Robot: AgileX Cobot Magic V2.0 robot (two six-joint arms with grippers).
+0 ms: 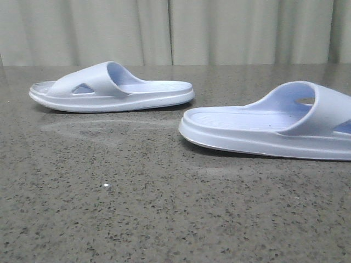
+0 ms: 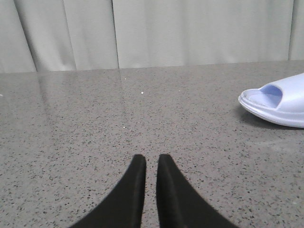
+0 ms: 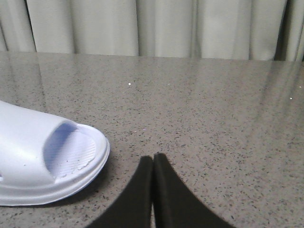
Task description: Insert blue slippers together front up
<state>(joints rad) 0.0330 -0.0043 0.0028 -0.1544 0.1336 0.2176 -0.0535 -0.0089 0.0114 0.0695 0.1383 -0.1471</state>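
Front view: two blue slippers lay soles-down on the speckled table [image 1: 164, 219], well apart; the far slipper [image 1: 109, 87] sat left and back, the near slipper [image 1: 269, 126] right and forward, heels turned toward each other.
Left gripper [image 2: 151, 164]: mine, empty, its black fingers nearly together with a thin gap, low over bare table; a slipper end [image 2: 278, 102] showed off to one side, apart from it.
Right gripper [image 3: 153, 164]: mine, empty, fingers pressed closed; a slipper toe [image 3: 57, 161] lay near, not touching.
Step in hand: reach and grasp, not yet begun, as I judged it.
How to do it well: open each gripper before closing in; pinch the strap or sole edge squarely, since foam would flex; turn both toes the same way before nesting.
Cut off: the near slipper's toe ran out of the front view.
Hidden: neither arm appeared in the front view.
Hard to make out: which slipper was left or right foot.
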